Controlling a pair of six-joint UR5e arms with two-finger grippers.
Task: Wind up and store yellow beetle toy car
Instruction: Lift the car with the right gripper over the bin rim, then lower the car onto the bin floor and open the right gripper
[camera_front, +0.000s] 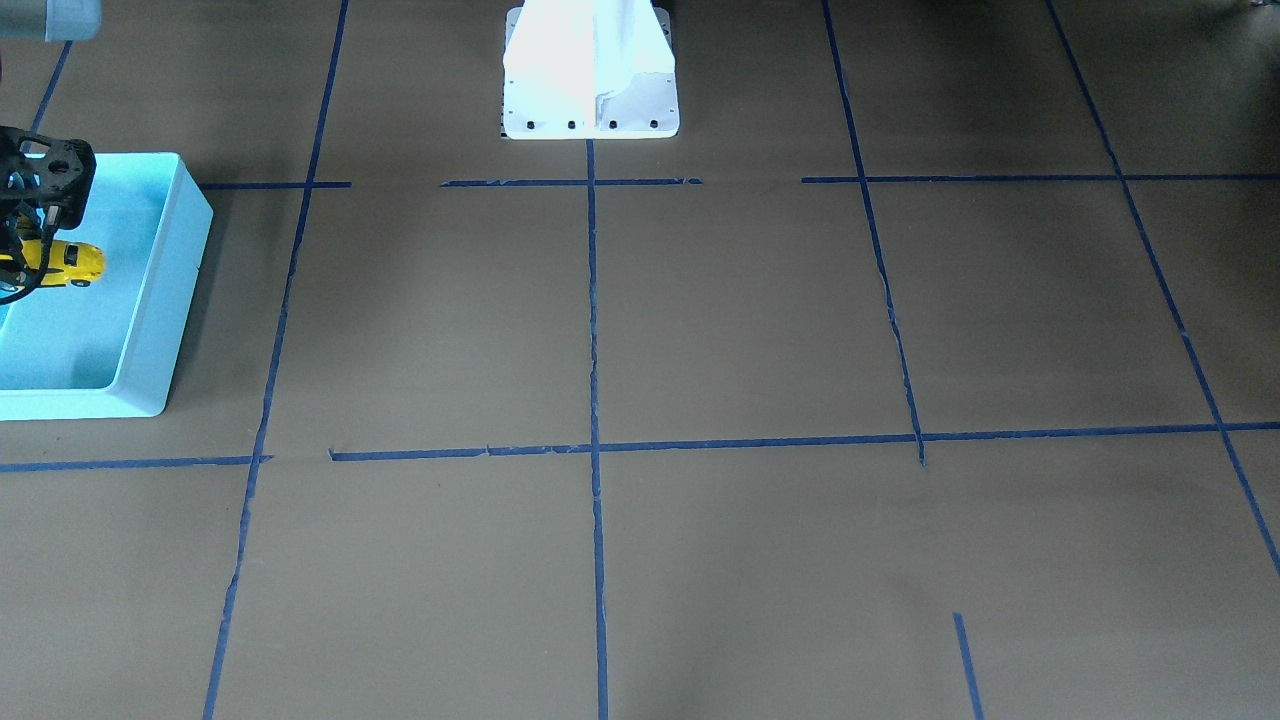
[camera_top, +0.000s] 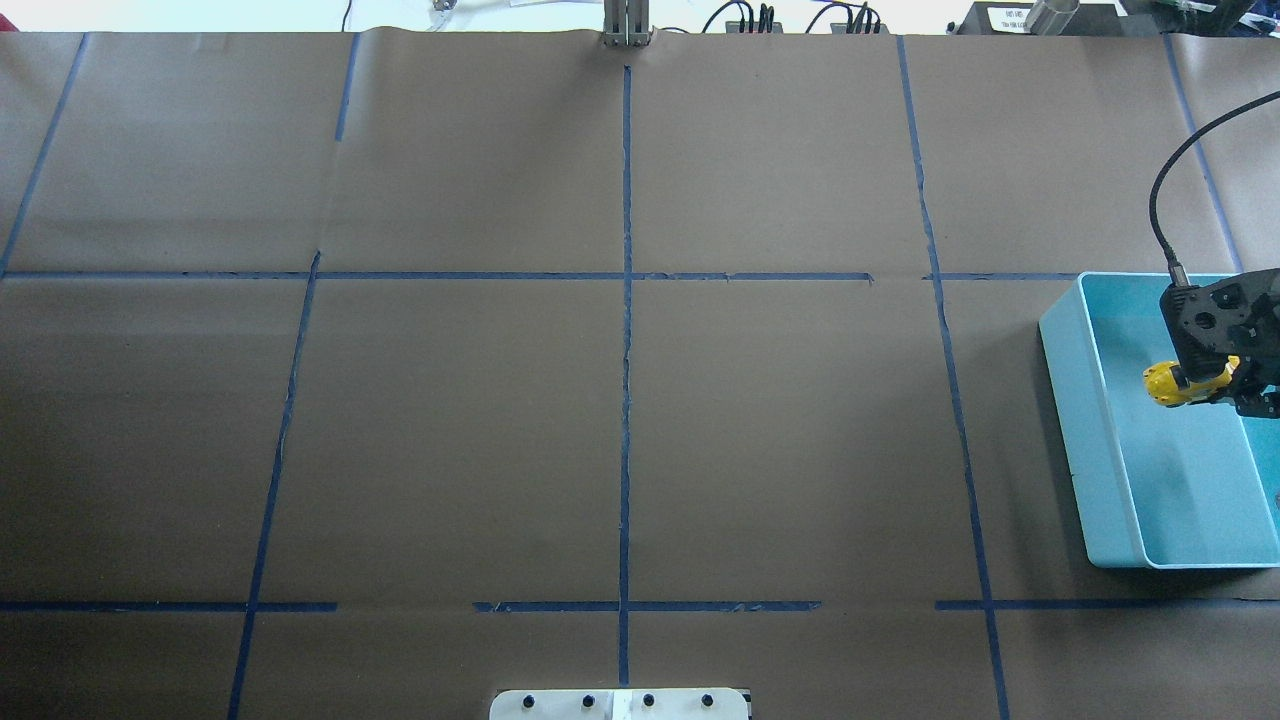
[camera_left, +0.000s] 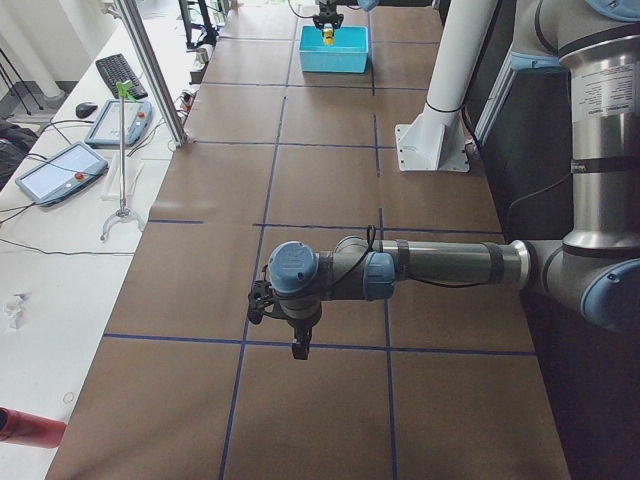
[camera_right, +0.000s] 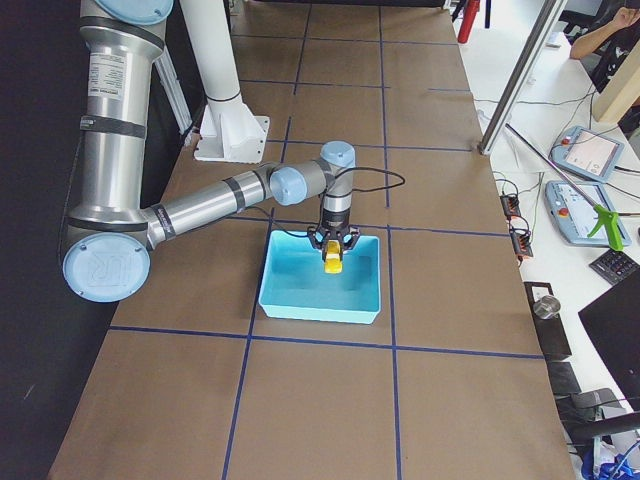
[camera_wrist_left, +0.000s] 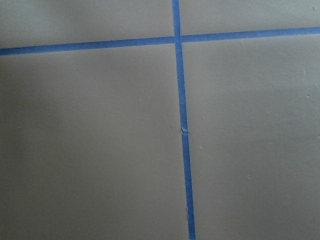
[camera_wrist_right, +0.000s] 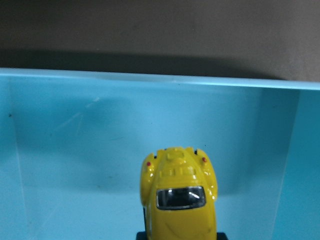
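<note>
The right gripper (camera_top: 1222, 385) clamps the glossy, rounded yellow car (camera_top: 1178, 383) over the floor of the smooth turquoise bin (camera_top: 1090, 450) at the counter's (camera_top: 450, 430) right edge. The left gripper (camera_left: 298, 345) hangs over open papered counter; its opening cannot be told.

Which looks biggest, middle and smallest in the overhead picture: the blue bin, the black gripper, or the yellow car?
1. turquoise bin, biggest
2. right gripper, partly cut off by the picture's edge
3. yellow beetle toy car, smallest

Robotics lab here: brown paper-covered tabletop (camera_top: 450, 450) gridded in blue tape (camera_top: 626, 400), grey touchscreen teach pendants (camera_left: 60, 171) on white bench (camera_left: 40, 275).
</note>
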